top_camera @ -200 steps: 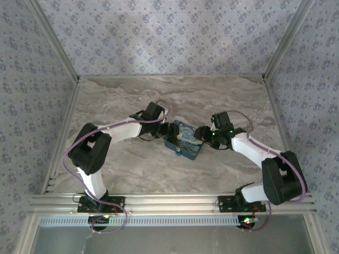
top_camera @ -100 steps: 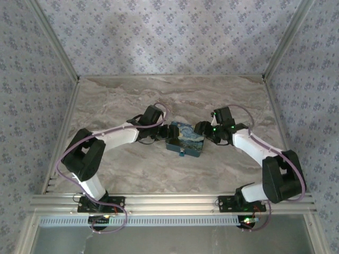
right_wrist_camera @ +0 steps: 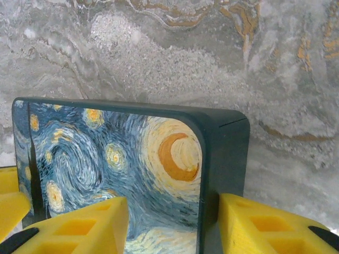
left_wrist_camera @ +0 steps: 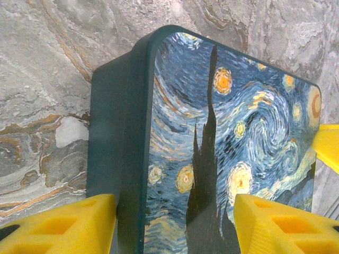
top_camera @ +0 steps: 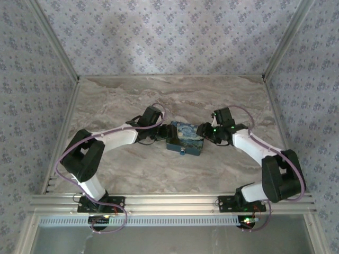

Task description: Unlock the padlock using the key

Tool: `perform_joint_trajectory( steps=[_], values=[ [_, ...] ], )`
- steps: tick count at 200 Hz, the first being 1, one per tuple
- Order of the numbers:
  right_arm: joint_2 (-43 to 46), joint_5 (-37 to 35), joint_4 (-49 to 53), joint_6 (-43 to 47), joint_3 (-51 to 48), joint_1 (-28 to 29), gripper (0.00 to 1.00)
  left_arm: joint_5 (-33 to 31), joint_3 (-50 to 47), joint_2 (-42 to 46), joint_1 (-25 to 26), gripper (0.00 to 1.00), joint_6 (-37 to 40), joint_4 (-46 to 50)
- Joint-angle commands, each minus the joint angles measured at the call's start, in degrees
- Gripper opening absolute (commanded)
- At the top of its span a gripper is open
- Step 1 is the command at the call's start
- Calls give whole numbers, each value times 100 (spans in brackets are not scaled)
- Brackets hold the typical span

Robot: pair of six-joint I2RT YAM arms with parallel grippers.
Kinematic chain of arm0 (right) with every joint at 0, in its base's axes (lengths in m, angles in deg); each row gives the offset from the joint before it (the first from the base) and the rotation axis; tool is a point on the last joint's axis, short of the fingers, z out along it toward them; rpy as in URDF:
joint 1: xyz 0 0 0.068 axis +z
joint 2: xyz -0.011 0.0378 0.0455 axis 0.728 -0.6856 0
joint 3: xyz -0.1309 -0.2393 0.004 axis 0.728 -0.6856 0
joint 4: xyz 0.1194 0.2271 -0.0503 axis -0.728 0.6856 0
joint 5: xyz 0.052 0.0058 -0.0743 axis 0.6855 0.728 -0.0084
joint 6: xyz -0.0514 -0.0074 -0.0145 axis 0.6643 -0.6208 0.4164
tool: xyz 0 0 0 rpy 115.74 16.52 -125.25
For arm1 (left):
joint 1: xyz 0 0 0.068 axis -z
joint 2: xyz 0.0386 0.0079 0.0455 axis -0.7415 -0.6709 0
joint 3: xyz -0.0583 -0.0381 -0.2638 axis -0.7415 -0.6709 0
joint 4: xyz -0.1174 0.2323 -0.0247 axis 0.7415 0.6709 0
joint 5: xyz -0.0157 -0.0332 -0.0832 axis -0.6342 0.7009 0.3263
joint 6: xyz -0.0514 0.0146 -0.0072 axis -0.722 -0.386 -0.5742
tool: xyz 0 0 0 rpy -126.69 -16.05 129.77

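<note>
The left gripper (top_camera: 165,132) sits at the left end of a box (top_camera: 185,138) that lies flat in the middle of the marble table (top_camera: 175,95). The box has a dark blue-green body and a swirly night-sky painting on its lid.

In the left wrist view, the left gripper (left_wrist_camera: 175,211) has its yellow fingers spread apart. One finger (left_wrist_camera: 58,222) is next to the dark side wall of the box (left_wrist_camera: 212,116). The other finger (left_wrist_camera: 286,227) shows in front of the painted lid. The short edge of the lid runs up between them. I cannot tell if the fingers press on the box.

On the near side of the box there is a small pale bit (top_camera: 181,153) (too small to tell what it is).

The right gripper (top_camera: 203,130) sits at the right end of the box, facing the left one. In the right wrist view, the right gripper (right_wrist_camera: 172,211) is spread apart too. One finger (right_wrist_camera: 79,222) shows in front of the lid, near the yellow moon. The other finger (right_wrist_camera: 265,222) is just beside the dark side wall of the box (right_wrist_camera: 122,148). I cannot tell if they squeeze it.
</note>
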Motion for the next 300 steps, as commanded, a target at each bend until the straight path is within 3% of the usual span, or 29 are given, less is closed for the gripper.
perform_joint_trajectory(
  steps=[1, 87, 165, 229, 300],
  values=[
    [-370, 225, -167, 149, 420, 42, 49, 12, 44, 38, 68, 59, -44, -232],
    [-1623, 347, -351, 235, 1478, 110, 49, -154, 595, -312, -537, 59, 183, 70],
    [-2033, 274, -246, 237, 1866, 82, 54, -288, 622, -362, -642, 60, 135, 166],
    [-1864, 11, 56, 546, 1871, 41, 67, -454, 277, 58, -800, 67, 132, 210],
    [-1095, -303, 353, 727, 1480, -53, 70, -127, 205, 25, -661, 67, 22, -27]
  ],
)
